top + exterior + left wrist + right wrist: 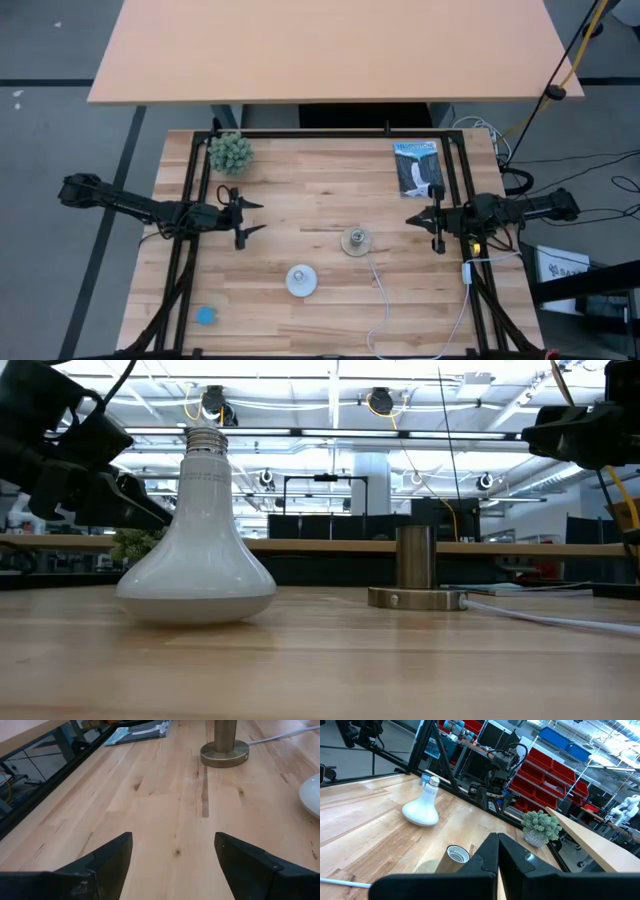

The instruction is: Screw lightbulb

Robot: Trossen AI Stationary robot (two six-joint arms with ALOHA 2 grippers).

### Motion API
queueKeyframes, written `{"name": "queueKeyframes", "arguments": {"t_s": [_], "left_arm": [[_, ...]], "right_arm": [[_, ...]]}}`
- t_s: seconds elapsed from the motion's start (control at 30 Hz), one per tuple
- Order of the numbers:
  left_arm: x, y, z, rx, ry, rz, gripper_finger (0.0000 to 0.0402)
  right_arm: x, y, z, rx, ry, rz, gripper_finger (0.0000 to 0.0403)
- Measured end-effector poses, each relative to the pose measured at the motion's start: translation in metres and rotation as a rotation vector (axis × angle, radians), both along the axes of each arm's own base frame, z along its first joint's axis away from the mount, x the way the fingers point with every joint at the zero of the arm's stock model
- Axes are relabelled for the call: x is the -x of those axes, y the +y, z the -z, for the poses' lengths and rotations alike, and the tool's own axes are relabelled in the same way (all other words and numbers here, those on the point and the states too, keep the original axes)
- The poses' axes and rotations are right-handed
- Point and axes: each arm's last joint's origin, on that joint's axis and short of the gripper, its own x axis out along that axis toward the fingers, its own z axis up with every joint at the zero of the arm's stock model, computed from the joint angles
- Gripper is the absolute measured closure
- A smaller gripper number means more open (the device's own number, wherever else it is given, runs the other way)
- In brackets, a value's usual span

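Note:
The white lightbulb (pixel 301 280) stands on its dome head near the table's front middle, its grey screw base (pixel 204 438) pointing up; it shows in the right wrist view too (pixel 423 806). The brass socket (pixel 355 240) with a white cord (pixel 385 300) stands on its flat round foot, right of and behind the bulb. My left gripper (pixel 252 218) hovers open at the table's left, facing the socket (pixel 225 745), nothing between its fingers (pixel 172 852). My right gripper (pixel 412 220) stays shut at the table's right, to the right of the socket.
A small potted plant (pixel 230 152) stands at the far left, a booklet (pixel 417 168) at the far right, a blue disc (pixel 206 316) at the near left corner. A black frame (pixel 200 170) borders the table. Bare wood lies between the arms.

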Motion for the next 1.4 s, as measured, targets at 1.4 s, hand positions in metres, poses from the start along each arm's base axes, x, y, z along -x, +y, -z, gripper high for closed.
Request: {"name": "queueKeyframes", "arguments": {"t_s": [1.4], "left_arm": [[-0.0009,-0.0015,-0.0011,0.577,-0.112,-0.151,0.0115]], "right_arm": [[0.0000,0.0000,0.0000,0.000,0.000,0.000,0.0403]]}}
